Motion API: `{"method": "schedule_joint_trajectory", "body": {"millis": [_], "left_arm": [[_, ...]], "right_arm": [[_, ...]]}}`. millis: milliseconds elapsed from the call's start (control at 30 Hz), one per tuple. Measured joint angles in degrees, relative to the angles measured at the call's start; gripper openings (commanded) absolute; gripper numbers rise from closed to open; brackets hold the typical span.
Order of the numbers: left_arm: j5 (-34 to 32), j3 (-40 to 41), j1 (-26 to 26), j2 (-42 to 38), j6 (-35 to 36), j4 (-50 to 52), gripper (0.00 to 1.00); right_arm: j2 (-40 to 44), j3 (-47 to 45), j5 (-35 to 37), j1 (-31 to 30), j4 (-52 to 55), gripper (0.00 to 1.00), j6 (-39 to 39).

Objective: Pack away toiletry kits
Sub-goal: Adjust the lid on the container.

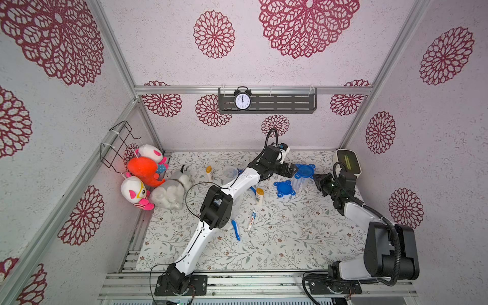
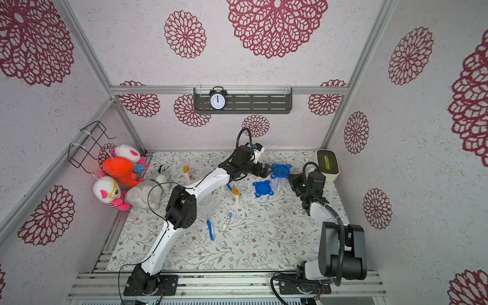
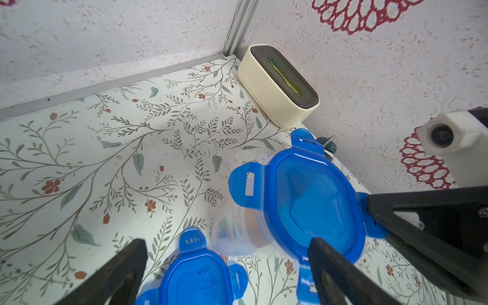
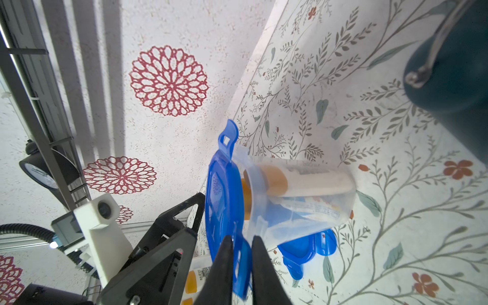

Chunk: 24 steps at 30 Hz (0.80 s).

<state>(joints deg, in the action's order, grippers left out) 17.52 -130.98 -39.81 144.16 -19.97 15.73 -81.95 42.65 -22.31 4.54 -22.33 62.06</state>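
In both top views the filled jar [image 1: 300, 184] stands rear right on the table [image 1: 264, 250], its blue lid [image 1: 305, 170] between both grippers. The left wrist view shows the left gripper [image 3: 227, 243] spread wide by the lid. In the right wrist view the right gripper [image 4: 241, 253] pinches a lid tab; a hard pull could tip the unbraced jar.

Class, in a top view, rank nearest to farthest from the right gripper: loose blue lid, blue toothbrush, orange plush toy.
1. loose blue lid, beside the jar lid that the right gripper pinches.
2. blue toothbrush, on the mat, front centre.
3. orange plush toy, far left corner.
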Motion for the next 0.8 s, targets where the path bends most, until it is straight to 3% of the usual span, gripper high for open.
{"method": "schedule_joint_trajectory", "body": {"millis": [300,367,433,533,667,800], "left_arm": [[-0.02,0.00,0.00,0.00,0.02,0.00,0.99],[-0.02,0.00,0.00,0.00,0.02,0.00,0.99],[-0.02,0.00,0.00,0.00,0.04,0.00,0.99],[-0.02,0.00,0.04,0.00,0.02,0.02,0.99],[-0.04,0.00,0.22,-0.02,0.02,0.00,0.99],[-0.04,3.65,0.57,-1.57,-0.04,-1.60,0.99]], "right_arm": [[-0.57,0.35,0.02,0.35,0.42,0.23,-0.59],[-0.57,0.28,0.02,0.42,0.59,0.32,-0.81],[-0.57,0.13,0.13,0.44,0.79,0.49,-0.94],[-0.42,-0.24,1.29,0.50,1.97,0.62,-1.79],[2.80,-1.31,4.85,0.57,5.84,0.67,-4.57],[10.49,-0.50,8.87,0.61,12.46,0.73,-12.37]]}}
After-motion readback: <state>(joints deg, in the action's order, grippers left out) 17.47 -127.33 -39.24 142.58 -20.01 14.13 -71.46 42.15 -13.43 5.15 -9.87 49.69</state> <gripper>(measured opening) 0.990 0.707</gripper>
